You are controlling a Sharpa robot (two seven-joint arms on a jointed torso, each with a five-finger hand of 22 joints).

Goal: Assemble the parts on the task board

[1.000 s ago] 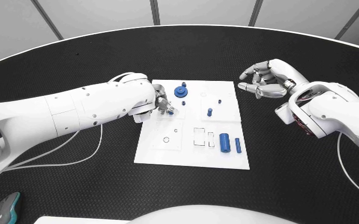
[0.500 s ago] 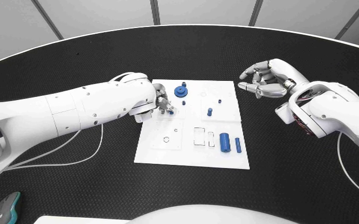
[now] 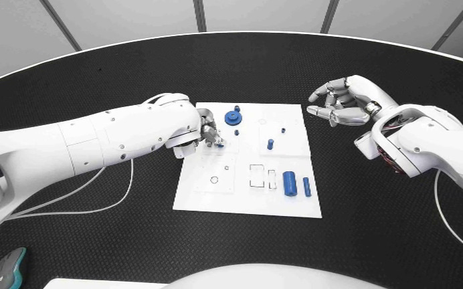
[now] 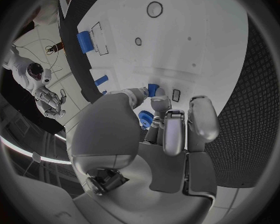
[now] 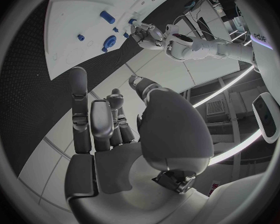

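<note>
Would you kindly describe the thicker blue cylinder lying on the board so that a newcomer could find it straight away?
Start at the white task board in the middle of the black table and go to its near right corner, on the right hand's side. Two blue pieces lie there side by side; the thick cylinder is the stouter one, while its neighbour, the thin rod, lies closer to the board's right edge.

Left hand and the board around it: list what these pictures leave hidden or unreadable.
- Left hand, head view: the white forearm covers most of it, so its grip is hidden.
- Small blue part at the fingertips, left wrist view: the fingers hide its lower end; seated or pinched, cannot tell.
- Round blue part, left wrist view: mostly behind the fingers.
- Task board markings, head view: too small to read.
- Right hand, head view: curled fingers hide the palm.
</note>
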